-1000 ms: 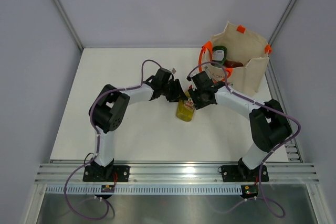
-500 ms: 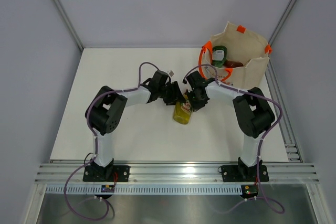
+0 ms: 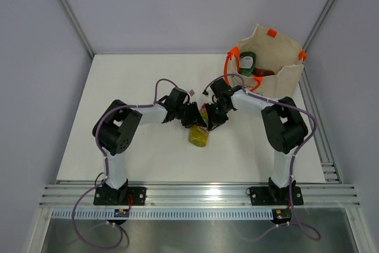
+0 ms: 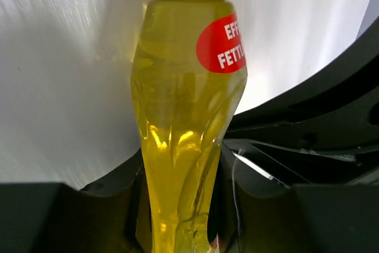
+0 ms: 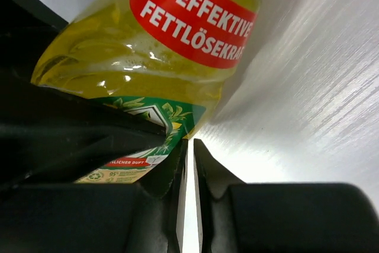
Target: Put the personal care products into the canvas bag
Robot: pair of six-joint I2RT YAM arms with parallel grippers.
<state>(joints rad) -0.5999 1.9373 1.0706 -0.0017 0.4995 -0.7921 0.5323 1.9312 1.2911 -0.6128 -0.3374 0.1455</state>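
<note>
White tabletop [image 3: 136, 81] between pale grey walls [image 3: 177, 10], slotted aluminium rail [image 3: 195, 195] along the near edge.

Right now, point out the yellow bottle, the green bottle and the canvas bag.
yellow bottle [image 3: 199, 136]: top external view, middle of its yellow body.
green bottle [image 3: 247, 61]: top external view, its visible green part.
canvas bag [image 3: 284, 86]: top external view, bare beige side wall.

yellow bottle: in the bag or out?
Out. The yellow bottle sits in the left gripper over the table, well apart from the canvas bag.
</note>
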